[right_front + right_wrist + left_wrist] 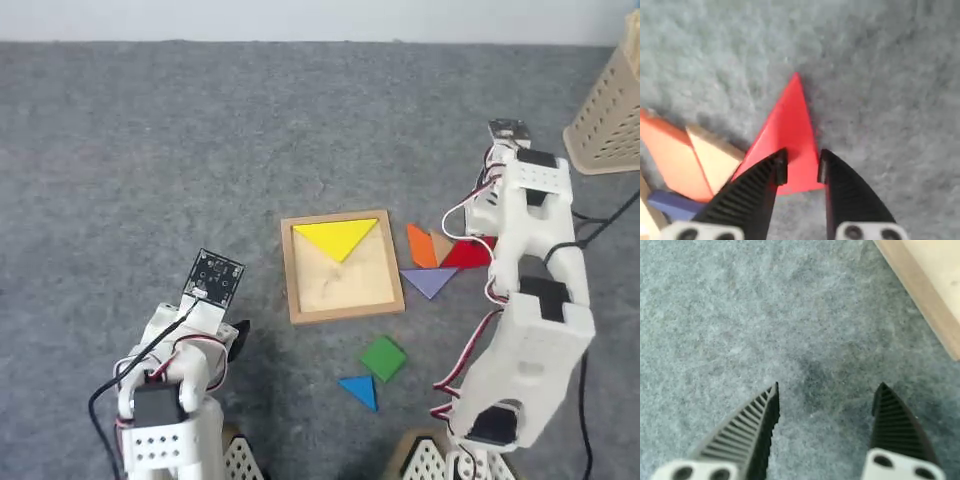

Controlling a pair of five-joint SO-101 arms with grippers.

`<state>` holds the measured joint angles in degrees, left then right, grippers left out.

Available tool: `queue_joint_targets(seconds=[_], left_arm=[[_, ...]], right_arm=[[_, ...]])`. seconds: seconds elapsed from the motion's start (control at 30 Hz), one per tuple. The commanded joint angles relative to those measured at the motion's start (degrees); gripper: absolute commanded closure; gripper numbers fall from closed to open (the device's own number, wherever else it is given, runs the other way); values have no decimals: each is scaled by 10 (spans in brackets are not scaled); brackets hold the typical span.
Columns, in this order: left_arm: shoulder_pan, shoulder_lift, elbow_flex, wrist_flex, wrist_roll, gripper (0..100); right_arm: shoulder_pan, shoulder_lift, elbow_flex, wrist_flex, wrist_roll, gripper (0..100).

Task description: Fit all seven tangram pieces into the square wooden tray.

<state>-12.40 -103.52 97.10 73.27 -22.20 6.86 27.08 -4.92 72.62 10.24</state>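
The square wooden tray point(345, 312) lies mid-table with a yellow triangle point(335, 238) in its far part. Just right of it sit an orange parallelogram point(421, 246), a tan piece point(441, 246), a red triangle point(463, 255) and a purple triangle point(430, 281). A green square point(383, 357) and a blue triangle point(360, 390) lie nearer the front. My right gripper point(800, 165) is low over the red triangle point(790, 125), open only by a narrow gap with red showing in it. My left gripper point(827, 395) is open over bare carpet, beside the tray's edge point(925, 290).
A beige perforated tower point(610, 110) stands at the back right, close behind the right arm. Grey carpet covers the whole table, with wide free room to the left and at the back.
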Motion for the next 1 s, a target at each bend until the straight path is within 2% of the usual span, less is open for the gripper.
queue_joint_targets(seconds=[0.0,0.17,0.3,0.37,0.43,0.6,0.83,0.97], left_arm=[[3,-9,-5,3,-4,720],[3,-9,-5,3,-4,720],[3,-9,-5,3,-4,720],[3,-9,-5,3,-4,720],[3,-9,-5,3,-4,720],[3,-9,-5,3,-4,720],[3,-9,-5,3,-4,720],[3,-9,-5,3,-4,720]], right_arm=[[-2,-13,-91,56,26,903],[-33,-13,-163,116,20,902],[-79,-7,-163,158,-62,853],[-97,-7,-138,157,-98,797],[-106,-8,-104,138,-120,783],[-73,-7,-35,48,-137,780],[-55,8,18,7,-135,779],[-50,55,5,20,-135,779]])
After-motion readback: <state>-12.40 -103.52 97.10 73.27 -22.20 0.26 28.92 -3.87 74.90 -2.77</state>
